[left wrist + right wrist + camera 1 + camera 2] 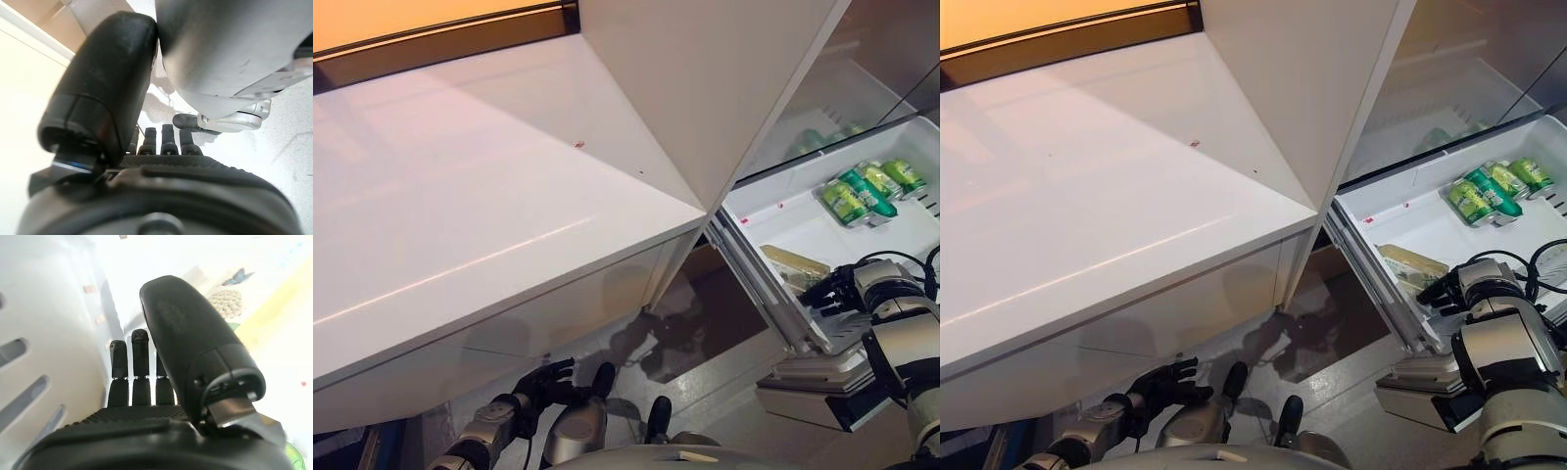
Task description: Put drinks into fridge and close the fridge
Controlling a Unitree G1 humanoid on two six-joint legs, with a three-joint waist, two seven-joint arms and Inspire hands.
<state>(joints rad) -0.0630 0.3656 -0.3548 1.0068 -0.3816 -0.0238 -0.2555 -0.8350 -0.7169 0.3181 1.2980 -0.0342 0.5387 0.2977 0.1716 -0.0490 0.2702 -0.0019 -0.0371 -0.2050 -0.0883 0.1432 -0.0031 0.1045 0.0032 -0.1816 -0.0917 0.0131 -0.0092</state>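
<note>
Both eye views look steeply down from the head, a slight sideways step apart, sharing the white counter [489,196] and the open fridge drawer [1400,211] — each wrist view sits very close behind its own hand: left hand [161,171], right hand [146,396]

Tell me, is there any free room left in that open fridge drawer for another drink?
Yes. The drawer floor is bare in the middle, between the green cans packed at its far end and the yellowish carton near the front. The near end is crowded: the right hand, fingers straight, sits by the carton. The left hand hangs low, outside the fridge.
</note>
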